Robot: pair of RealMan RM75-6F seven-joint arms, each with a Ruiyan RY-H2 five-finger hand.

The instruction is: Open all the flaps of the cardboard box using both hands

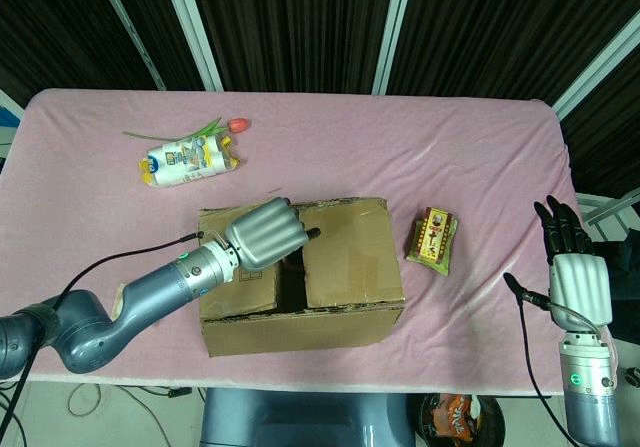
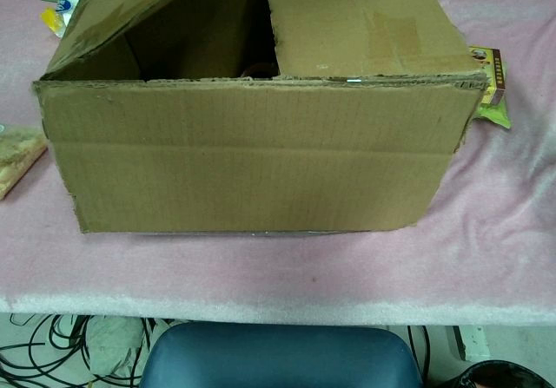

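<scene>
The cardboard box [image 1: 340,319] stands near the table's front edge, and its front wall [image 2: 261,154] fills the chest view. My left hand [image 1: 265,233] is curled over the inner edge of the left top flap [image 2: 122,2] and holds it lifted and tilted, so the dark inside shows. The right top flap [image 1: 350,252] [image 2: 356,23] lies flat. The chest view does not show my left hand. My right hand [image 1: 576,267] hovers off the table's right edge, fingers straight and apart, holding nothing.
A snack packet [image 1: 432,237] [image 2: 492,84] lies just right of the box. A yellow-and-white pack [image 1: 188,159] and a tulip [image 1: 236,125] lie at the back left. Another packet [image 2: 17,158] sits left of the box. Pink cloth [image 1: 450,157] covers the table.
</scene>
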